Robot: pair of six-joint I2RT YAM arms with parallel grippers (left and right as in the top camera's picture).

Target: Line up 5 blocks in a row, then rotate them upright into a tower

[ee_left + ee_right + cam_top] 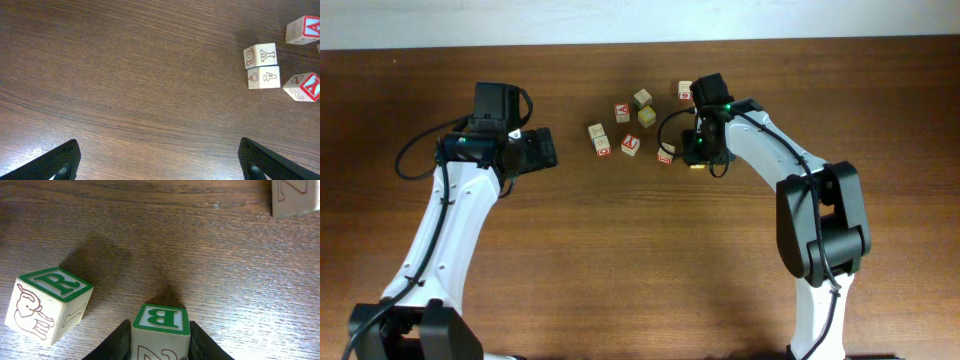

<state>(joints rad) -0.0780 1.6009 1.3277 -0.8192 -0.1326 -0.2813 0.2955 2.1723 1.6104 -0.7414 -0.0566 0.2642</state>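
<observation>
B block [160, 330], green-bordered: between the fingers of my right tool [160, 342], not yet clenched, presumably for turning. R block [50, 302]: ahead-left of that tool, untouched. Left tool [160, 160]: released, idle over the table [125, 75]; other blocks [261, 55] ahead to its right.

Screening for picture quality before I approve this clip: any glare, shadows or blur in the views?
Overhead: even light, sharp, though the blocks are tiny. Left wrist: crisp grain, faint sheen on the table at lower left. Right wrist: bright glare across the table at right, dark shadows behind the R block and the B block, which the bottom edge crops.
</observation>
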